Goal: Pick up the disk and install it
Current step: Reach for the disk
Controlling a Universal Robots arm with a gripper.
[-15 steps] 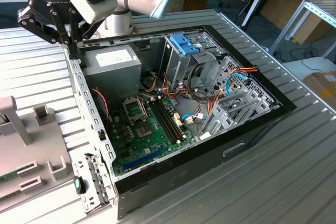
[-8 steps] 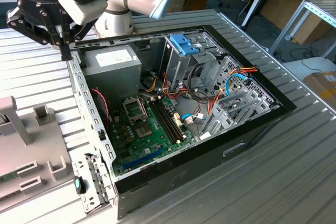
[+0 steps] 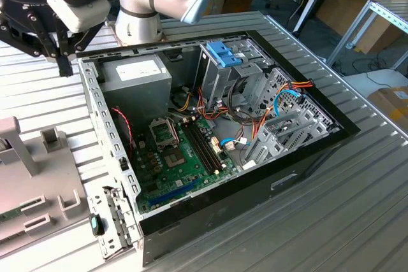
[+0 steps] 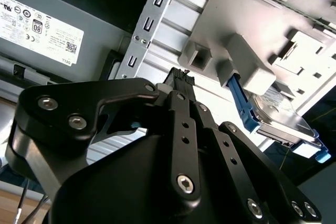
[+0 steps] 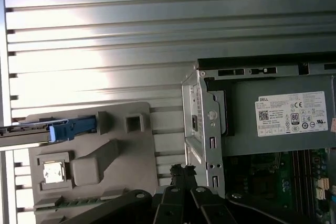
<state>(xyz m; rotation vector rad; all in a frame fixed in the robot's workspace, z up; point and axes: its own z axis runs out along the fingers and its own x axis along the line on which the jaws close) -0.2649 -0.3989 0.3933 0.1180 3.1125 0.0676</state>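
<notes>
From where I am standing, the gripper point(image 5: 182, 170) is hovering with its two fingers pressed together and nothing between them, over the strip of ribbed table point(image 5: 157, 24) between the grey holder point(image 5: 121, 156) and the corner wall of the open computer case point(image 5: 202, 129). The disk point(image 4: 281, 116) is sitting in that holder, apart from the fingers, apparently standing on its long edge with its blue tab point(image 5: 73, 128) pointing toward the holder's raised blocks. I am judging it to be stiff and fairly dense for its size, with smooth metal faces that could slip and insides that would not forgive a knock. The blue frame is looking like the springier part, so a grip across the two flat faces, mid-body, is seeming safer than a pinch on the tab. The second wrist view is offering the disk's broad labelled face and a blue side rail, while the first wrist view is giving me its thin edge and the power supply point(image 5: 278, 124) just inside the case. The exterior view is adding the blue-topped drive cage point(image 3: 220, 71) standing deep in the case, well apart from the gripper.
</notes>
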